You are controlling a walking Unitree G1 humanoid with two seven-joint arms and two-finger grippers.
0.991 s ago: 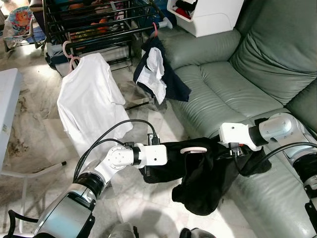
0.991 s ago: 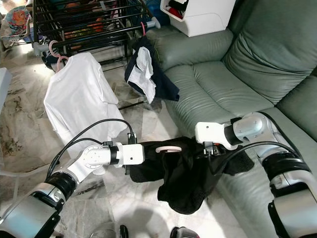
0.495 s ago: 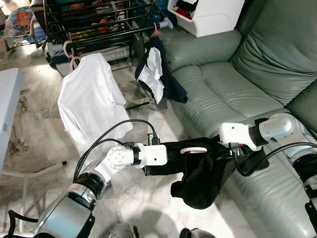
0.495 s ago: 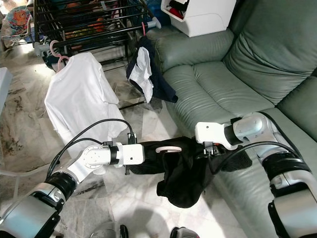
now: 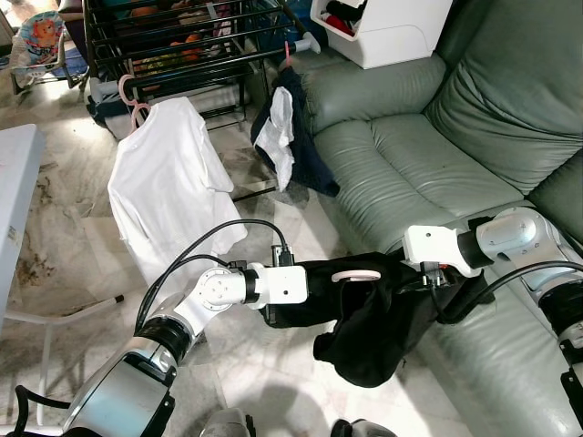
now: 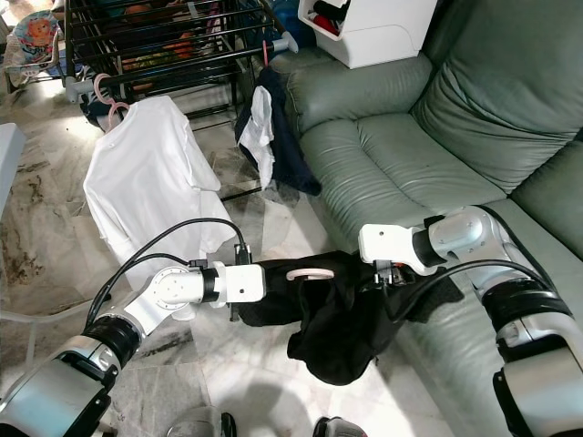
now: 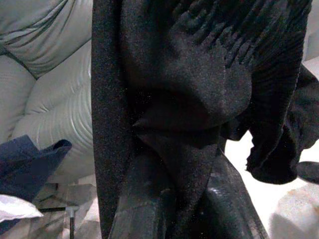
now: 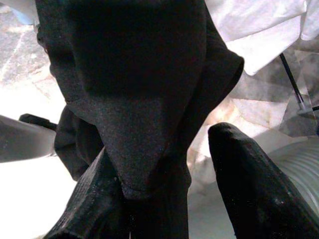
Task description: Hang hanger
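Only the left [image 5: 314, 296] gripper grips the black garment [image 5: 369, 319] on its pink plastic hanger [image 5: 355, 275], while the right gripper's fingers stand open around it; best lift it level toward the black metal drying rack [image 5: 182, 55] beyond.

No readable text, labels, brands, numbers or signs anywhere in these views.
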